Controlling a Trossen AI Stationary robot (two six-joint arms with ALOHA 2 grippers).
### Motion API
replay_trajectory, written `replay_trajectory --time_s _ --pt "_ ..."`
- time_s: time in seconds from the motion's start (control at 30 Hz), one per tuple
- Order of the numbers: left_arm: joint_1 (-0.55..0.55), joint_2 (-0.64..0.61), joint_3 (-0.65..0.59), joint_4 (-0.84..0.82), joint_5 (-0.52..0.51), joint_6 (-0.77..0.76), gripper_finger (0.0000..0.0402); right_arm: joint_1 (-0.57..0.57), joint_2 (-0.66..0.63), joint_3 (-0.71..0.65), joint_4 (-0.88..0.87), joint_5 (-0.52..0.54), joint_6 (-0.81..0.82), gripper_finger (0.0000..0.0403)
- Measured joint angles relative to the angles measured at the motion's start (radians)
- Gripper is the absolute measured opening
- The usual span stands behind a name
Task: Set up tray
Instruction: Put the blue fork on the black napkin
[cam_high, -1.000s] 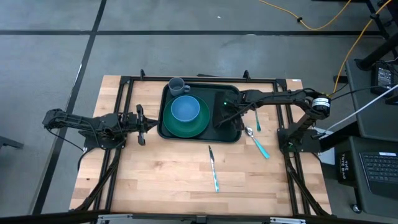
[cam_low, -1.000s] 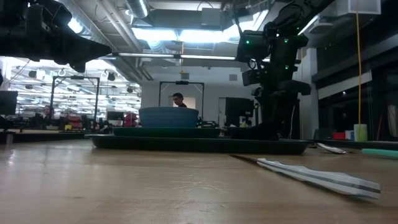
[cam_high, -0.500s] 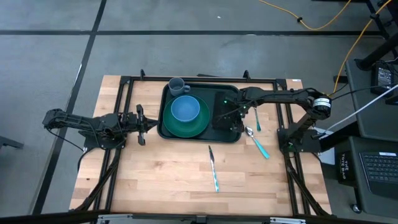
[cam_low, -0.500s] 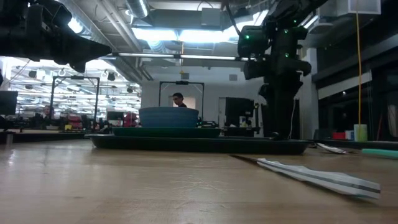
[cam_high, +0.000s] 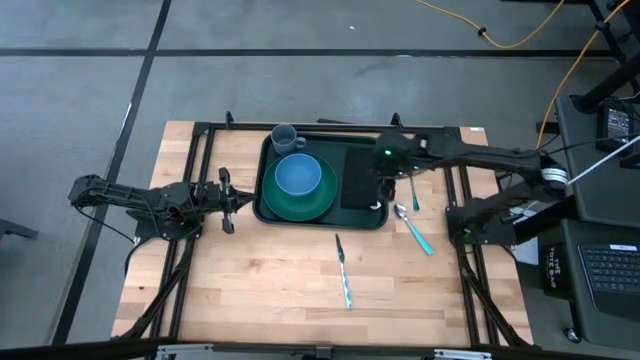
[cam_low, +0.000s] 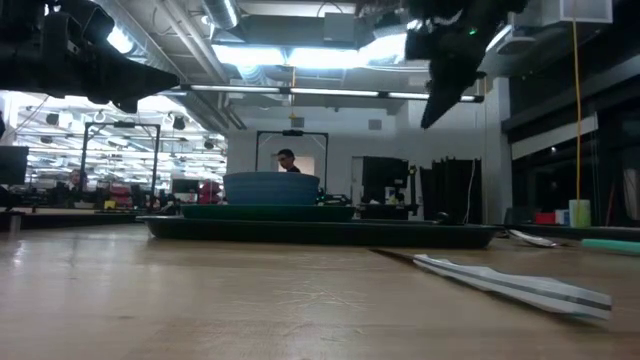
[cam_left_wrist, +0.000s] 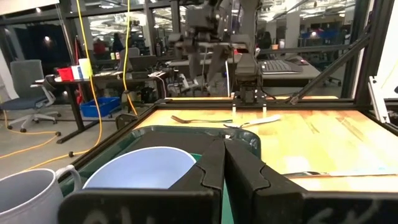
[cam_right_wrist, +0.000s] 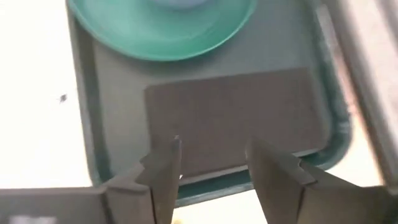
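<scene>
We find the tray (cam_high: 268, 212) lying long axis toward the right gripper (cam_high: 383, 171), which hovers above its end, fingers spread, empty. Left gripper (cam_high: 228, 187) closed.

The tray (cam_high: 268, 150) is a large dark green rectangle of plastic with rounded corners and a raised rim. It lies flat on the wooden table, at the far middle of the top, its long sides running left to right. Inside it, a round green plate fills the left part, with a blue bowl on the plate; a grey mug stands in the far left corner; a flat black napkin lies in the right part, its edges parallel to the rim. From table height the tray (cam_low: 320, 233) shows as a low dark band.
</scene>
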Motion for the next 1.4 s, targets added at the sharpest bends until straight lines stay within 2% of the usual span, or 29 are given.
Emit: replay_trajectory --time_s 0.13,0.37,0.53,0.73,0.87,1.2,1.4 --pt "0.000 0.000 0.000 0.000 0.000 -0.001 0.0003 0.030 -0.119 -0.098 0.094 0.110 0.065 0.0163" --pt "0.000 0.000 0.000 0.000 -0.001 -0.002 0.0003 0.084 -0.228 -0.182 0.138 0.164 0.201 0.0135" --pt "0.000 0.000 0.000 0.000 0.000 -0.002 0.0003 0.131 -0.227 -0.190 0.126 0.266 0.278 0.0111" --pt "0.000 0.000 0.000 0.000 0.000 -0.002 0.0003 0.161 -0.223 -0.190 0.105 0.293 0.394 0.0079" --pt "0.000 0.000 0.000 0.000 0.000 -0.002 0.0004 0.160 -0.223 -0.190 0.028 0.367 0.485 0.0057" --pt "0.000 0.000 0.000 0.000 -0.001 -0.006 0.0004 0.127 -0.223 -0.190 -0.037 0.369 0.561 0.0013" --pt "0.000 0.000 0.000 0.003 0.000 0.000 0.0004 0.081 -0.223 -0.190 -0.037 0.368 0.561 0.0011"
